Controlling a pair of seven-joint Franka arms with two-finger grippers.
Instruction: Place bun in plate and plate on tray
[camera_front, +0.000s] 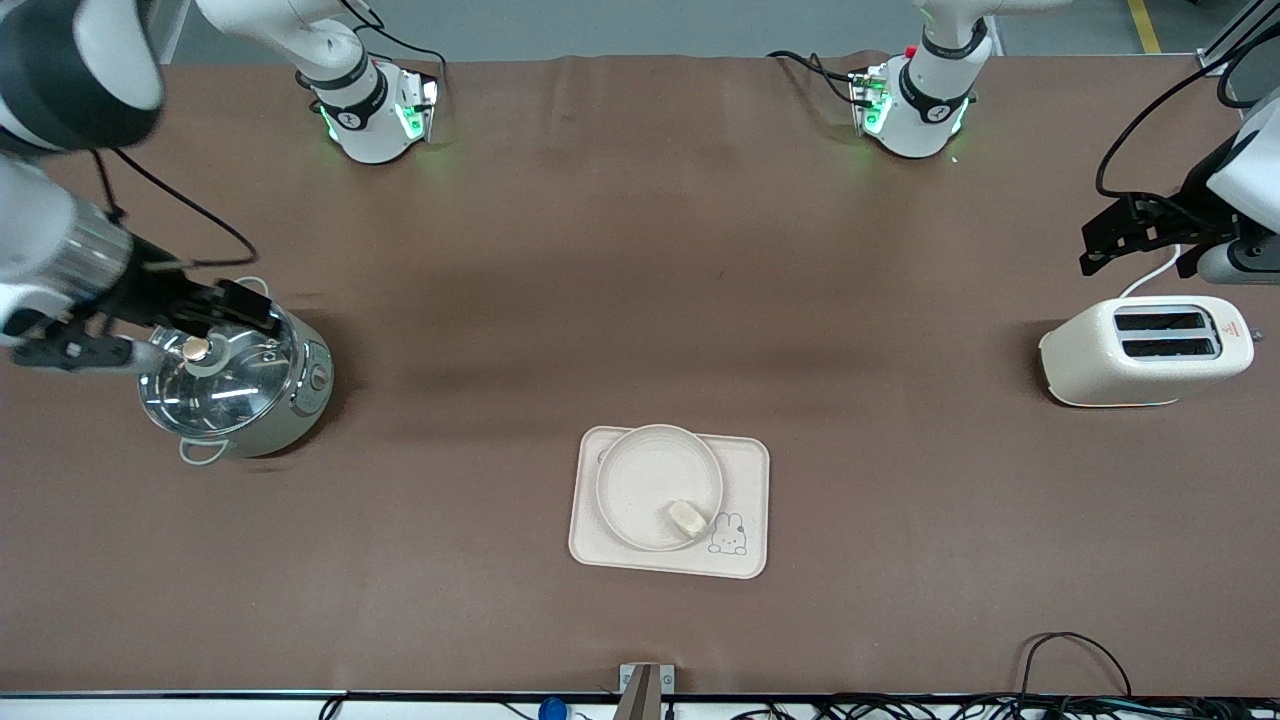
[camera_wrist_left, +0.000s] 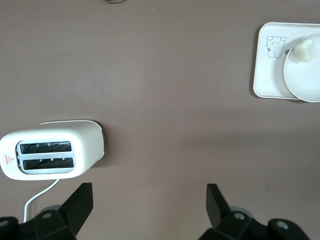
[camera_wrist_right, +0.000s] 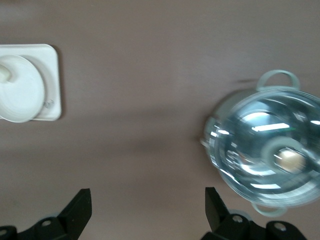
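Note:
The bun (camera_front: 686, 518) lies in the round plate (camera_front: 645, 470), close to the rim nearest the front camera. The plate rests on the rabbit tray (camera_front: 748, 470) in the middle of the table, overhanging the tray's edge farthest from the front camera. My left gripper (camera_front: 1125, 238) is open and empty, up over the toaster. My right gripper (camera_front: 235, 305) is open and empty, up over the pot. The left wrist view shows the left gripper (camera_wrist_left: 150, 200) open, with the tray (camera_wrist_left: 265, 75), plate (camera_wrist_left: 305, 80) and bun (camera_wrist_left: 303, 50). The right wrist view shows the right gripper (camera_wrist_right: 147, 200) open, with the tray (camera_wrist_right: 52, 80) and plate (camera_wrist_right: 20, 95).
A cream toaster (camera_front: 1150, 350) stands at the left arm's end of the table; it also shows in the left wrist view (camera_wrist_left: 50, 150). A steel pot with a glass lid (camera_front: 235, 385) stands at the right arm's end; it also shows in the right wrist view (camera_wrist_right: 265, 150). Cables run along the table edge nearest the front camera.

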